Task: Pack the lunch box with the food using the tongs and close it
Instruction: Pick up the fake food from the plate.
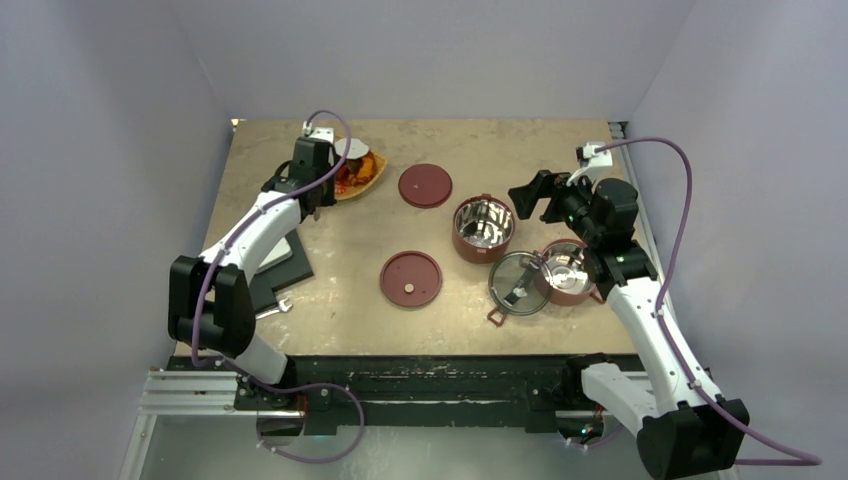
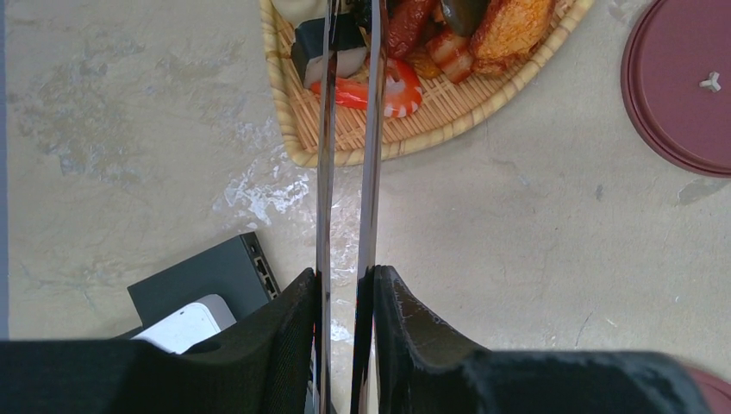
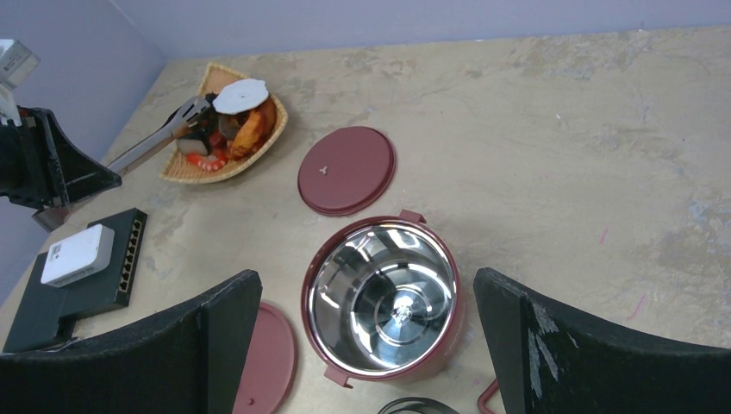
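**Left pincer clamped on the tongs over the food tray**

Closest in, the left pincer (image 2: 345, 276) squeezes the tongs (image 2: 324, 172), so their two arms run nearly parallel. The tips reach over the food (image 2: 509, 30) in the woven tray (image 2: 457, 99), at eleven o'clock on the worktop (image 1: 560, 150). One dark-red lid (image 1: 425, 186) lies flat at twelve o'clock, and a second lid (image 1: 411, 278) at six. At three o'clock stands an empty lunch-box bowl (image 3: 379, 293). The right pincer (image 3: 366, 285) is spread wide above it, gripping nothing. At four o'clock the second bowl (image 1: 566, 272) sits with the smoky clear lid (image 1: 517, 283) touching its left side.
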Tool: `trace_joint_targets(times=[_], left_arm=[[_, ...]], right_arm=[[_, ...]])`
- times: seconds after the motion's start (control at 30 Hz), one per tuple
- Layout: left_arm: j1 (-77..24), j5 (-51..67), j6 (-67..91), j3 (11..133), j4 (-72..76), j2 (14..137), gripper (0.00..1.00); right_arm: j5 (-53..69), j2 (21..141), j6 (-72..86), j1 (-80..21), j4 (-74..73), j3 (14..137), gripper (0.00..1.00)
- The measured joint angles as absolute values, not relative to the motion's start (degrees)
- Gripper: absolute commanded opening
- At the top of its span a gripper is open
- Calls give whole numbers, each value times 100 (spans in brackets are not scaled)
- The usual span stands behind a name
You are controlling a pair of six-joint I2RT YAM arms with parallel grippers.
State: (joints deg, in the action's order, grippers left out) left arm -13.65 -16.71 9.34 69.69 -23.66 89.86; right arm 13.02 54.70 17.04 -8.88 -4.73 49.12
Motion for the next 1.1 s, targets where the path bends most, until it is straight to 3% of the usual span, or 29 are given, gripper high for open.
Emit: trace_joint_targets(times=[1.1], left_arm=[[-1365, -1691, 1225, 6584, -2556, 7679, 16]], right_arm=[[1017, 5210, 1704, -888, -515, 4912, 97]])
